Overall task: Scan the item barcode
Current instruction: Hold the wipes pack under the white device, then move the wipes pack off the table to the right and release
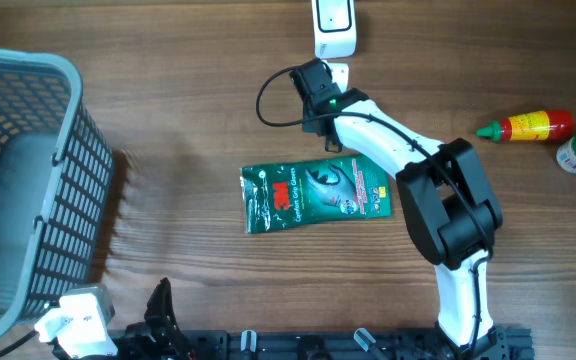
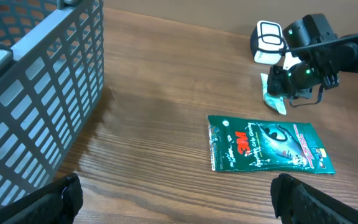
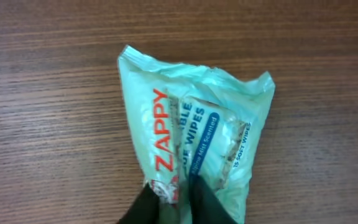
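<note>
- Right gripper (image 3: 174, 198) sits closest to its wrist lens. Its dark fingers are pressed together on the near end of a pale green crinkled plastic packet of Zappy wipes (image 3: 194, 118).
- The packet's long axis runs straight away from the fingers, with the printed face toward the wrist camera. No barcode shows on this face.
- The packet is at the far centre of the wooden table (image 1: 168, 120), under the right gripper. The white boxy barcode scanner (image 1: 334, 30) is just beyond it. I cannot tell whether the packet is lifted or touching the wood.
- Left gripper (image 2: 176, 193) is spread wide with nothing between its fingers. It is at the near edge, well apart from the packet, so the right arm is far nearer.
- A flat dark green 3M glove pouch (image 1: 316, 197) lies on the table between the arms, untouched.
- Judgement: the code is probably on the hidden side, so the coming move turns on rotating the packet toward the scanner's window.
</note>
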